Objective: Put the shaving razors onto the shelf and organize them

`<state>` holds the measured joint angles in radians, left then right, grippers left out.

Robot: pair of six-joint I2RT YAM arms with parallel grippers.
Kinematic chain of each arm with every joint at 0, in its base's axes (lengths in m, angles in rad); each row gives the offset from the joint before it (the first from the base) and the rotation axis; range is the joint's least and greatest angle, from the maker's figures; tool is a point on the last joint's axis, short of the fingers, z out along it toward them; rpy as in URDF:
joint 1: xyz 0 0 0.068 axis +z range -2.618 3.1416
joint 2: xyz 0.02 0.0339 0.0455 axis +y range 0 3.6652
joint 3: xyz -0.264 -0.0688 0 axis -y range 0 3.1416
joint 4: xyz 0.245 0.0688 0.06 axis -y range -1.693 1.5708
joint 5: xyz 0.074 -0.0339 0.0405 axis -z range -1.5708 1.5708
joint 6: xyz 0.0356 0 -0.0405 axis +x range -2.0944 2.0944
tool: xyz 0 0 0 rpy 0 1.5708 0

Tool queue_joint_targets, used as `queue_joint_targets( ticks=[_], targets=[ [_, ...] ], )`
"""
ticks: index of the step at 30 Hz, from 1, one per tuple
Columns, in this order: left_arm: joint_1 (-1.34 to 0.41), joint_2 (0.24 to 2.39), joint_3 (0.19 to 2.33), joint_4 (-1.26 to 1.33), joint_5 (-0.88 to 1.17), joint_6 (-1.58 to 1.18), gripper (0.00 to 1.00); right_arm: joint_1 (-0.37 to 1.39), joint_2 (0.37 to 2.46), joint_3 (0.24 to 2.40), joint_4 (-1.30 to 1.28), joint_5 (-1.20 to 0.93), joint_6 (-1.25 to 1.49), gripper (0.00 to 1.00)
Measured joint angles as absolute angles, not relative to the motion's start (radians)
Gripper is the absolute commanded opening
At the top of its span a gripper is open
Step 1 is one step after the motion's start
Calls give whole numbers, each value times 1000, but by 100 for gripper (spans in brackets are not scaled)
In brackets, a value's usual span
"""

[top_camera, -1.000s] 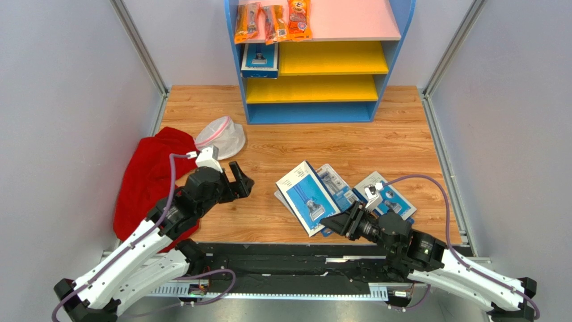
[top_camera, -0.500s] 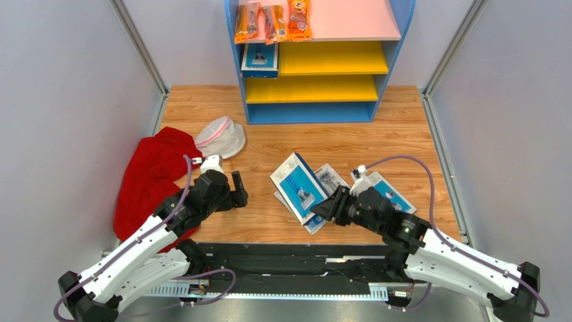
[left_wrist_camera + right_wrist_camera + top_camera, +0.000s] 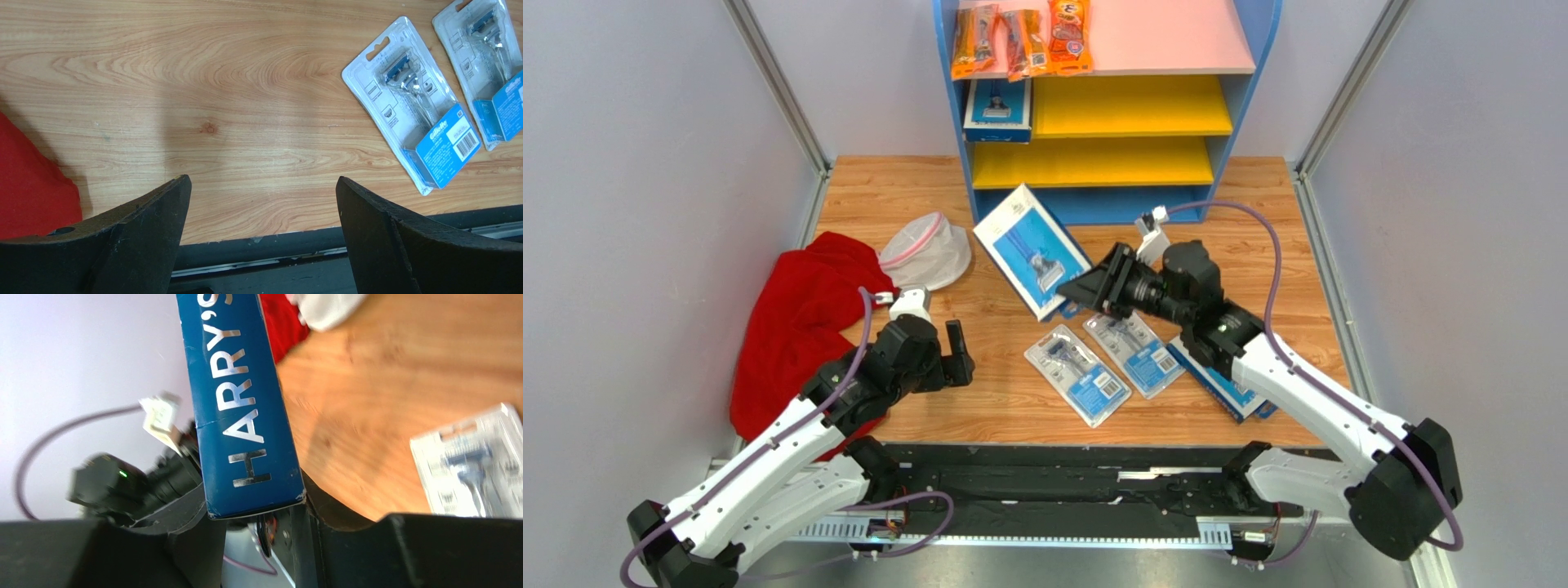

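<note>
The right gripper [image 3: 1090, 289] is clamped on one edge of a large blue razor pack [image 3: 1030, 250], tilted above the table [image 3: 1271, 245] just before the shelf [image 3: 1249, 74]. The wrist view cuts off its upper end. Another blue pack [image 3: 1225, 392] lies mostly hidden under that arm. The left gripper [image 3: 955, 355] hangs with jaws apart, holding nothing.

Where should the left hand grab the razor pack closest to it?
Probably from straight above, pinching the Gillette razor pack across its long edges. It lies flat and slanted on the table, so the left hand should turn to match.
</note>
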<state>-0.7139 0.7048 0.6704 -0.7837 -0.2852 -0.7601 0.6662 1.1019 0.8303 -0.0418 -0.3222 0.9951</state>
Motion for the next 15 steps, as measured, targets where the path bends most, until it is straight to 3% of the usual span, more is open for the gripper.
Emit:
queue_joint_targets(
  ticks=[15],
  targets=[
    [-714, 693, 655, -775, -263, -732, 96, 308, 1373, 1031, 224, -526, 1190, 0]
  ],
)
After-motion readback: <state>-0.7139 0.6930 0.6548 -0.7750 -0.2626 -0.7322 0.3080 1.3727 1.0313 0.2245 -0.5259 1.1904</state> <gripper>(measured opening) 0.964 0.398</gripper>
